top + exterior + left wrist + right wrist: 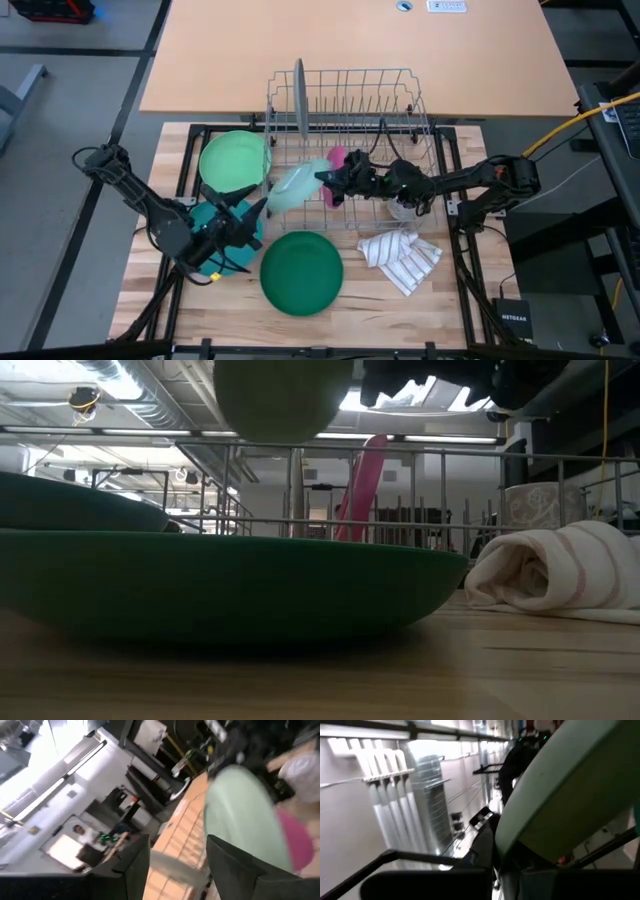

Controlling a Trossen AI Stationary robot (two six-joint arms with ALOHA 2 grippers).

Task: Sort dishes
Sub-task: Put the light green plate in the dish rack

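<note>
My right gripper [325,181] reaches in from the table's right and is shut on a pale green plate [297,186], held in the air at the wire rack's [345,110] near left corner. The same plate shows at the top of the low view [283,400]. My left gripper [247,212] stands open above a teal plate [222,250] and points toward the pale plate [240,815], clear of it. A light green plate [234,160] and a dark green plate [301,272] lie flat on the table. A pink dish [338,160] and a grey plate [299,98] stand on edge in the rack. My right gripper pinches the pale green plate's rim [316,181] on the side toward the table's right. The fingers come in about level from the right. The plate is lifted clear of the table and sits tilted in the hold, as the right wrist view [570,795] also shows.
A white cloth with dark stripes [400,258] lies crumpled at the near right, in front of the rack. A clear glass cup [405,207] sits in the rack under the right arm. Beyond the rack lies a bare tan tabletop [350,40].
</note>
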